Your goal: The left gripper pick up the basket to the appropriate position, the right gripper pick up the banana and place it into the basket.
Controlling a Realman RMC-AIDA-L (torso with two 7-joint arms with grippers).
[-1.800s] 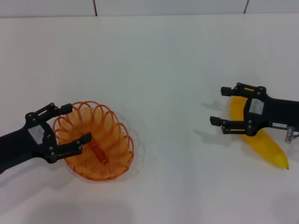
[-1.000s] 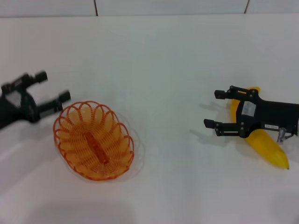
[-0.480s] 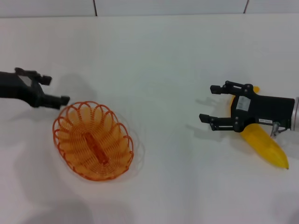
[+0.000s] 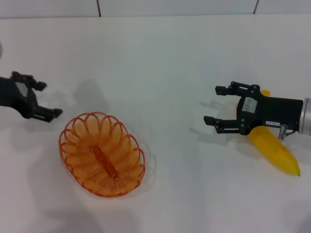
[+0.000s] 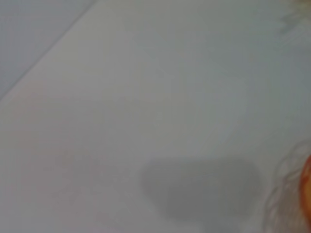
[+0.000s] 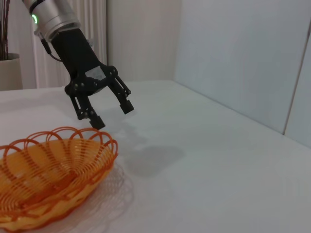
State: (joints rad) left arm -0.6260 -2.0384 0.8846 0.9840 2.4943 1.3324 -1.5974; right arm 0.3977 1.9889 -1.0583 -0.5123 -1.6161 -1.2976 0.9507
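Observation:
The orange wire basket (image 4: 102, 154) sits upright on the white table at the left and holds nothing. It also shows in the right wrist view (image 6: 48, 170). My left gripper (image 4: 50, 98) is open and empty, raised just beyond the basket's far-left rim and apart from it; the right wrist view shows it too (image 6: 112, 115). The yellow banana (image 4: 274, 153) lies on the table at the right. My right gripper (image 4: 213, 104) is open and empty, its fingers pointing left past the banana's far end, its body over the banana's upper part.
The white table (image 4: 160, 63) stretches bare between the basket and the banana. A wall line runs along the far edge. The left wrist view shows table, an orange sliver of the basket (image 5: 307, 189) and the wall at the top left.
My left gripper has left the basket's rim and drawn back to the far left, open. The basket has shifted slightly nearer and right. My right gripper has slid left along the banana.

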